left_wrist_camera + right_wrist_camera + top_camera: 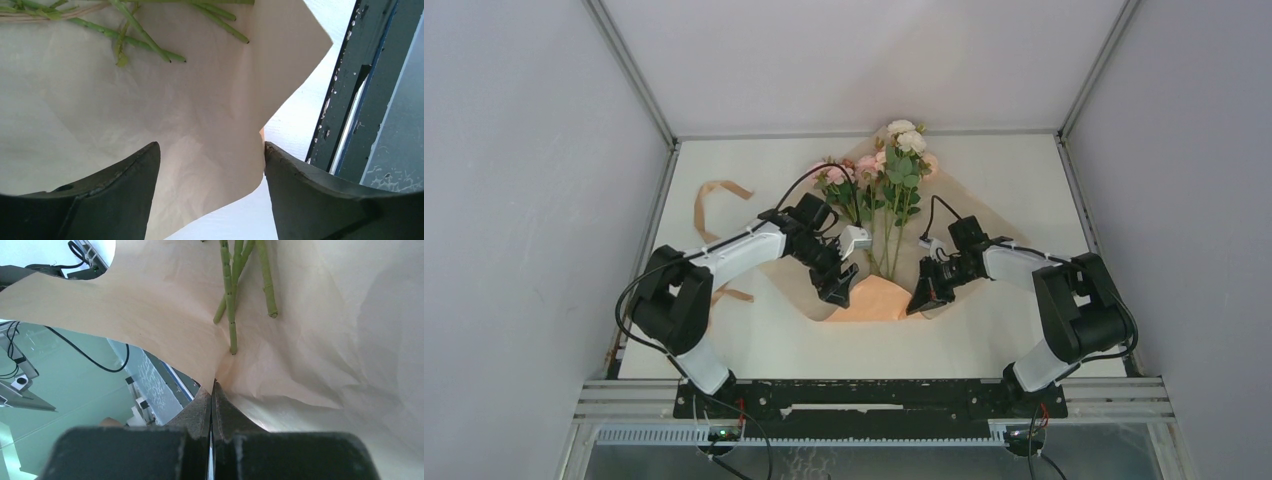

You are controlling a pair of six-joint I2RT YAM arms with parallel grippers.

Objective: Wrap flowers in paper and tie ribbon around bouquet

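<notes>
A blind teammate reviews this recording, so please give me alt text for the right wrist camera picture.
The right tool, shut, pinches a fold of the crinkled tan paper, which fans out across most of the frame. Thin green stems of the flowers lie on the paper just beyond the pinch; no blooms show.

The paper (150,305) is matt, softly creased kraft. The flowers (228,295) have ridged, plastic-looking green stems with a faint sheen. The left gripper (211,150) has dull black fingers, scuffed along their edges. The table (754,350) is matt white.
</notes>
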